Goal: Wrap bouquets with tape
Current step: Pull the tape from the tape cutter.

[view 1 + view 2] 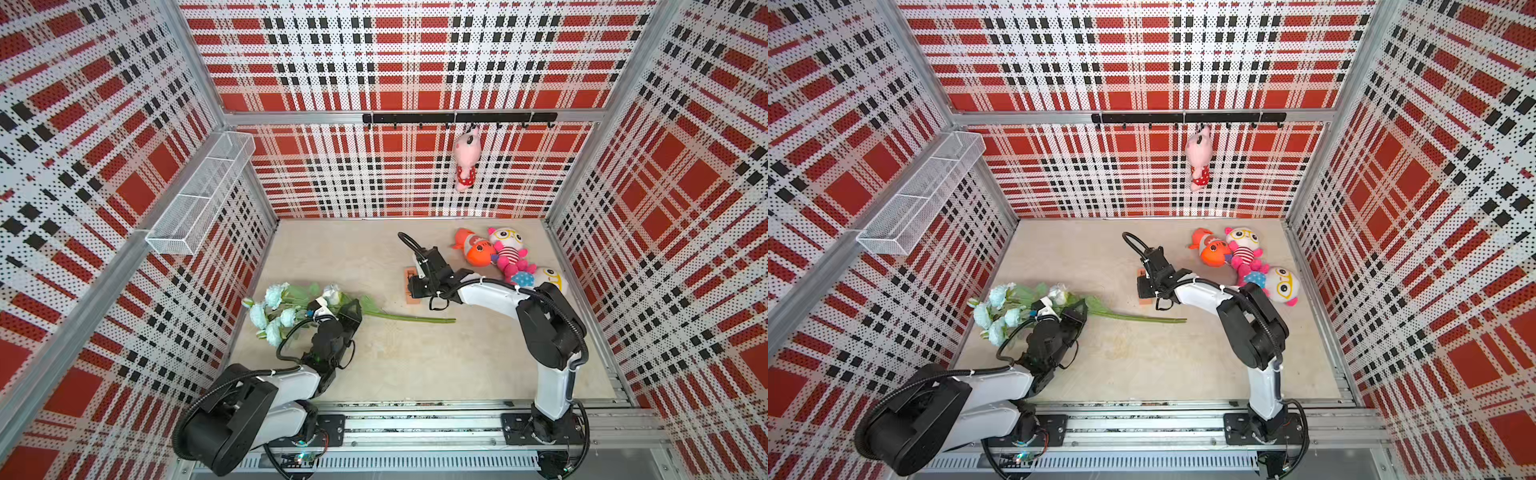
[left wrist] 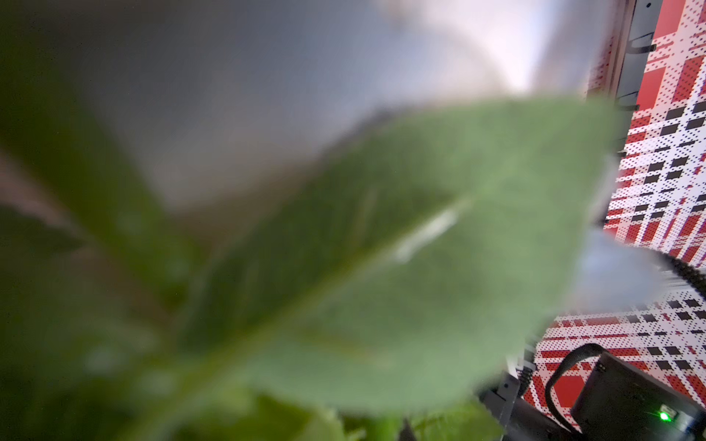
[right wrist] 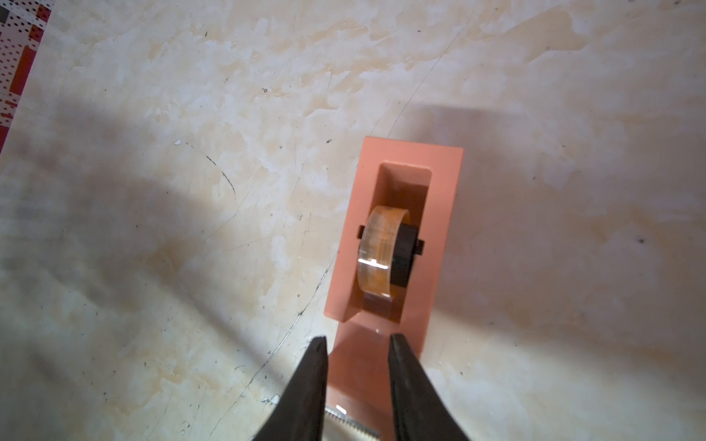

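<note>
Raised over beige table (image 1: 415, 365) (plaid walls (image 1: 415, 62)), bouquet (image 1: 274, 307) clamped by left tool (image 1: 352, 311); right tool (image 3: 358, 338) parted over tape (image 3: 376, 256).

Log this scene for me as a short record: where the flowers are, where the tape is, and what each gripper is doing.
bouquet: raised over the table, blooms toward the left wall, stems toward the centre
tape dispenser: flat on the table, behind the stems, apart from them
left gripper: shut, at the stems; actual grip hidden
right gripper: open, over the dispenser's low cutter end
bystanders: plush toys near the right wall; pink plush hanging from the back rail
</note>
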